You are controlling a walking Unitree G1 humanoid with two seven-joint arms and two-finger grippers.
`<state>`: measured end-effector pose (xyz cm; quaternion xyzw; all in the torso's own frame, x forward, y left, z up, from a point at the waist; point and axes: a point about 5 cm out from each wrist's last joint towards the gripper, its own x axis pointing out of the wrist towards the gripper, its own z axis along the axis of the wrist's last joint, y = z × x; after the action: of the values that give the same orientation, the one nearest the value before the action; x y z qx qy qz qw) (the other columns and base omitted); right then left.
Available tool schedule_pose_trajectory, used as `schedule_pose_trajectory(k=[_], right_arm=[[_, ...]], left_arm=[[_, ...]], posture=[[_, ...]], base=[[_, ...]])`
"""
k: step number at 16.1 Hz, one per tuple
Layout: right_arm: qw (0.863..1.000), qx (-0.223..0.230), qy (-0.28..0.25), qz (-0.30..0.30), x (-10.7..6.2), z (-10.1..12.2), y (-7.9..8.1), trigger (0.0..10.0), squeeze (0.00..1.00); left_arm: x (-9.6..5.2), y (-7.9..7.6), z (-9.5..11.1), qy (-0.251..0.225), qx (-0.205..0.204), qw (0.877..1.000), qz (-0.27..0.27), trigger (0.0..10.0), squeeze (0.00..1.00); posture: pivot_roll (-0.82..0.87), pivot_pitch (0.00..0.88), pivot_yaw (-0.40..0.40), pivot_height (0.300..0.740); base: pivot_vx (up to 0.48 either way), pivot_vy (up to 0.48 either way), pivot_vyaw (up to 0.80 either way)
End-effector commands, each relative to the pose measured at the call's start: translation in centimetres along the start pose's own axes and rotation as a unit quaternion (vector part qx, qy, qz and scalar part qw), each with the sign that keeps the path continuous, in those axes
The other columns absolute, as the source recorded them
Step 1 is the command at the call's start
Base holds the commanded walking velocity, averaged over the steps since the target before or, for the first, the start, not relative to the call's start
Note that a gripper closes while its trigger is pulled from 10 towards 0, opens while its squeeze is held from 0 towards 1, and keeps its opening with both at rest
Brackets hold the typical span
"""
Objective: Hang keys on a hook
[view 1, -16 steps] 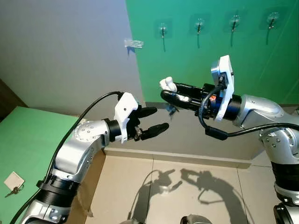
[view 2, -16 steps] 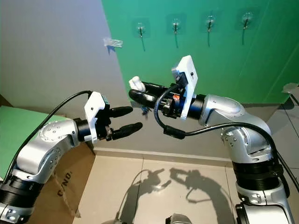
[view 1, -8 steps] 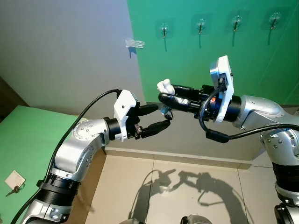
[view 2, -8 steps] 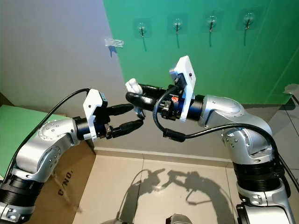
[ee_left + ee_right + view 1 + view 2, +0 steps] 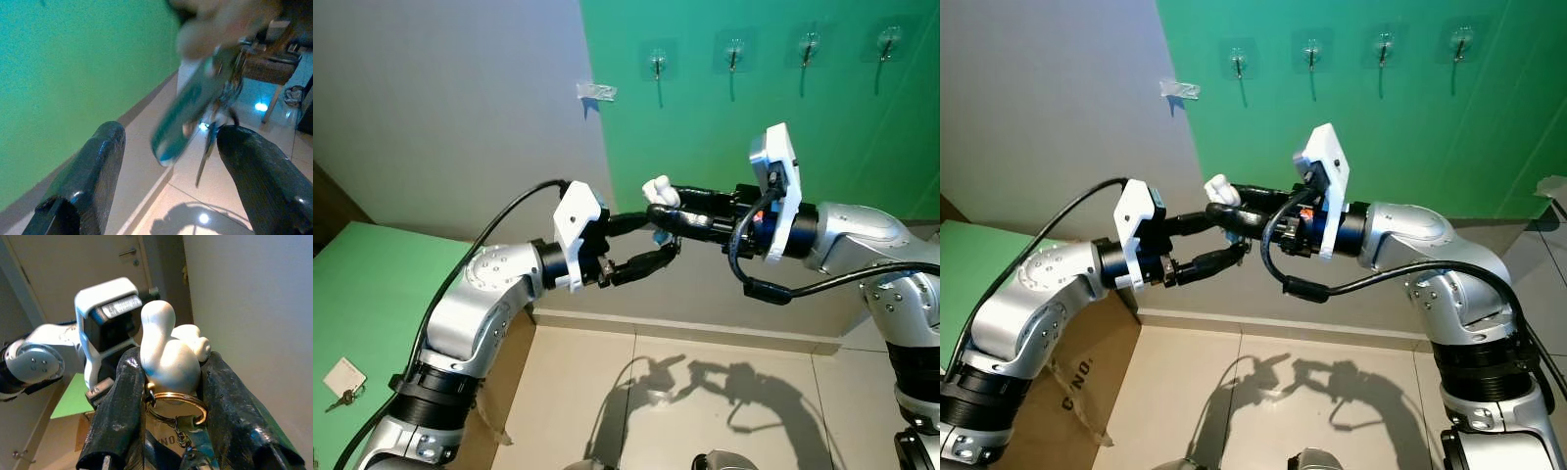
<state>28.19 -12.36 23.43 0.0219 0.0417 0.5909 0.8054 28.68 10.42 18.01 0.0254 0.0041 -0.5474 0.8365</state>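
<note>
Right gripper [image 5: 168, 396]: clamped on the white figurine [image 5: 168, 355] of a bunch of keys [image 5: 215, 93], held out in front of the chest; the gold ring [image 5: 171, 406] sits between its fingers just below the figurine.
Keys: hanging under the right gripper's tips, with a blue-green tag [image 5: 183, 115]; blurred in the left wrist view.
Left gripper [image 5: 648, 240]: fingers apart, one above and one below the hanging keys, tips meeting the right gripper's tips; whether they touch the keys I cannot tell.
Hooks [image 5: 733, 57]: four in a row on the green wall [image 5: 724, 147], above and beyond both grippers, well apart from the keys.
Nearby: clear tape piece [image 5: 595, 92] on the grey wall [image 5: 450, 108]; green table [image 5: 362, 313] beside the left arm, with a white tag and key [image 5: 340, 380] on it; cardboard box [image 5: 1058, 377] under the left arm; tiled floor [image 5: 656, 392] below.
</note>
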Motion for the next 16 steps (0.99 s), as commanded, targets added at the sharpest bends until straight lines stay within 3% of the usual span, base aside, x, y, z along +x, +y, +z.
schedule_pose_trajectory(k=[1, 9, 11, 12, 16], right_arm=[[1.000, -0.005, 0.005, 0.007, 0.06, -0.23, 0.01, 0.0, 0.00], [1.000, -0.003, 0.007, 0.009, 0.07, -0.60, -0.20, 0.0, 0.00], [1.000, -0.002, 0.004, 0.011, 0.14, -0.51, -0.17, 0.0, 0.00], [1.000, -0.002, 0.002, 0.012, 0.21, -0.40, -0.17, 0.0, 0.00], [1.000, -0.005, -0.003, 0.004, 0.13, -0.16, -0.39, 0.0, 0.00]], left_arm=[[-0.35, 0.11, 1.16, -0.016, 0.016, 1.000, -0.005, 10.0, 0.00], [-0.46, -0.24, 1.86, -0.032, 0.018, 0.999, -0.017, 10.0, 0.00], [-0.51, -0.28, 1.74, -0.030, 0.016, 0.999, -0.020, 9.5, 0.00], [-0.53, -0.35, 1.44, -0.023, 0.016, 0.999, -0.023, 10.0, 0.00], [-0.48, -0.50, 1.03, -0.015, 0.014, 0.999, -0.025, 10.0, 0.00]], posture=[[-0.24, 0.035, 0.107, 0.740], [-0.23, 0.041, 0.106, 0.740], [-0.23, 0.044, 0.107, 0.740], [-0.23, 0.046, 0.107, 0.740], [-0.24, 0.048, 0.107, 0.740]], base=[[0.000, 0.000, 0.00], [0.000, 0.000, 0.00], [0.000, 0.000, 0.00], [0.000, 0.000, 0.00], [0.000, 0.000, 0.00]])
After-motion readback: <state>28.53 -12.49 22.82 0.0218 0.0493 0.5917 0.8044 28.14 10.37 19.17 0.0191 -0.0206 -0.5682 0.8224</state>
